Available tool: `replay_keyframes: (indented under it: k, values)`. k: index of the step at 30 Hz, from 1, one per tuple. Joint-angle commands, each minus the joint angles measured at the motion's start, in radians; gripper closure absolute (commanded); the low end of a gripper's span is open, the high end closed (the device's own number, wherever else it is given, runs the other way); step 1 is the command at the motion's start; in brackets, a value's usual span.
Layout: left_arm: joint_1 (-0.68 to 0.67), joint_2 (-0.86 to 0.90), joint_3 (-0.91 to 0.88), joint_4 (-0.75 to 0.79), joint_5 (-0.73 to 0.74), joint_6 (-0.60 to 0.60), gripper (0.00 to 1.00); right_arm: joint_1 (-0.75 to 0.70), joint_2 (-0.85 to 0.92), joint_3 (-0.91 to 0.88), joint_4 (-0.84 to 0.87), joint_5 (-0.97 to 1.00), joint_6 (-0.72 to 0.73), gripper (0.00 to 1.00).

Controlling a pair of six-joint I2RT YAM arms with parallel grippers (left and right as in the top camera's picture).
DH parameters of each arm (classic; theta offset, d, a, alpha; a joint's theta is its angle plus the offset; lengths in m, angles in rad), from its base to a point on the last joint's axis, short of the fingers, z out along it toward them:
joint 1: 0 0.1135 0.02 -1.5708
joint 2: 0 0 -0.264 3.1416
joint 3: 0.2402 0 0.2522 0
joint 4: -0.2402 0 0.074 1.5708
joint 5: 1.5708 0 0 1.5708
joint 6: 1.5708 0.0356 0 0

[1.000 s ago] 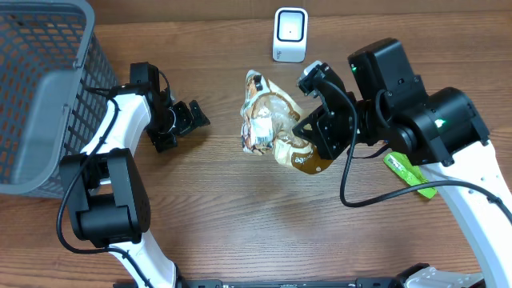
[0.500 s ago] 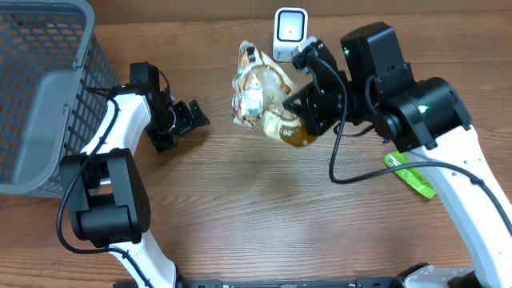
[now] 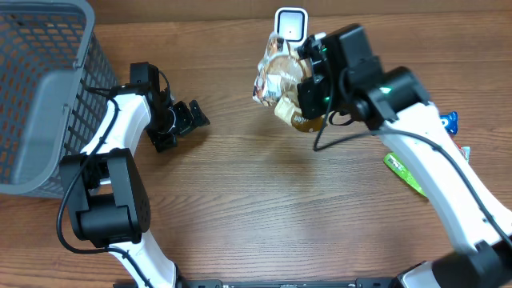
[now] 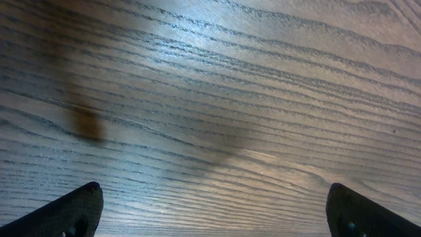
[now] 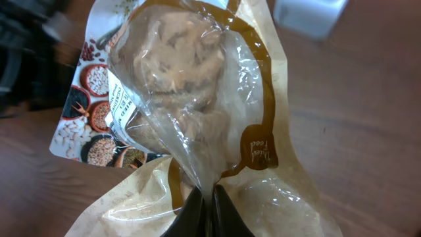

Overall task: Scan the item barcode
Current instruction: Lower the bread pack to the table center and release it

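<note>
Up at the far edge of the table [image 3: 264, 216], the right gripper [image 5: 206, 209] has its 2 fingers pinched tight on the tan-and-clear food bag [image 3: 278, 78], holding it right in front of the white scanner [image 3: 290, 22]; whether bag and scanner touch, I cannot tell. Over left, the left gripper [image 3: 190, 118] hangs with fingers spread wide, gripping nothing, near the grey basket [image 3: 36, 88]; a green packet [image 3: 406, 174] lies beside the right arm.

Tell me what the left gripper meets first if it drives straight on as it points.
The wooden table, most likely: ahead of the open left gripper, its wrist view shows only bare wood grain. How far off is unclear.
</note>
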Motion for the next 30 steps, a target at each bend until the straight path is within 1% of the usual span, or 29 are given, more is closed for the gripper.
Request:
replay_keyframes:
  k: [1,3,6,10,11,12,14,15,17,20,23,24,26,27,29,30]
  values:
    - [-0.002,0.000,0.014,0.002,-0.006,0.001,0.00,-0.001,0.084,-0.080,0.036,0.034,0.166,0.96]
    - [-0.002,0.000,0.014,0.002,-0.006,0.002,0.00,-0.001,0.124,-0.121,0.069,-0.002,0.210,0.96]
    - [-0.002,0.000,0.014,0.002,-0.006,0.002,0.00,-0.001,0.180,-0.187,0.126,-0.079,0.214,0.96]
    - [-0.002,0.000,0.014,0.002,-0.006,0.002,0.00,-0.001,0.211,-0.241,0.143,-0.125,0.213,0.95]
    - [-0.002,0.000,0.014,0.002,-0.006,0.001,0.00,-0.001,0.211,-0.254,0.146,-0.132,0.208,0.92]
    - [-0.002,0.000,0.014,0.002,-0.006,0.002,0.00,-0.001,0.211,-0.259,0.141,-0.145,0.195,0.86]
    - [-0.002,0.000,0.014,0.002,-0.006,0.001,0.00,-0.001,0.211,-0.259,0.125,-0.185,0.140,0.59]
    - [-0.002,0.000,0.014,0.002,-0.006,0.001,0.00,-0.002,0.211,-0.258,0.114,-0.209,0.106,0.47]
    - [-0.002,0.000,0.014,0.002,-0.006,0.002,0.00,-0.008,0.211,-0.256,0.093,-0.235,0.062,0.34]
    - [-0.002,0.000,0.014,0.002,-0.006,0.001,0.00,-0.038,0.211,-0.241,0.040,-0.239,-0.014,0.29]
    - [-0.002,0.000,0.014,0.002,-0.006,0.002,0.00,-0.098,0.211,-0.219,-0.006,-0.238,-0.131,0.23]
    - [-0.002,0.000,0.014,0.002,-0.006,0.001,0.01,-0.127,0.211,-0.217,-0.008,-0.239,-0.181,0.23]
    - [-0.002,0.000,0.014,0.002,-0.006,0.001,0.00,-0.177,0.211,-0.219,0.002,-0.241,-0.275,0.18]
    - [-0.002,0.000,0.014,0.002,-0.006,0.002,0.00,-0.205,0.214,-0.222,0.016,-0.257,-0.330,0.14]
    - [-0.002,0.000,0.014,0.002,-0.006,0.002,0.00,-0.250,0.219,-0.231,0.047,-0.336,-0.430,0.14]
    - [-0.002,0.000,0.014,0.002,-0.006,0.001,0.00,-0.270,0.226,-0.236,0.061,-0.409,-0.490,0.14]
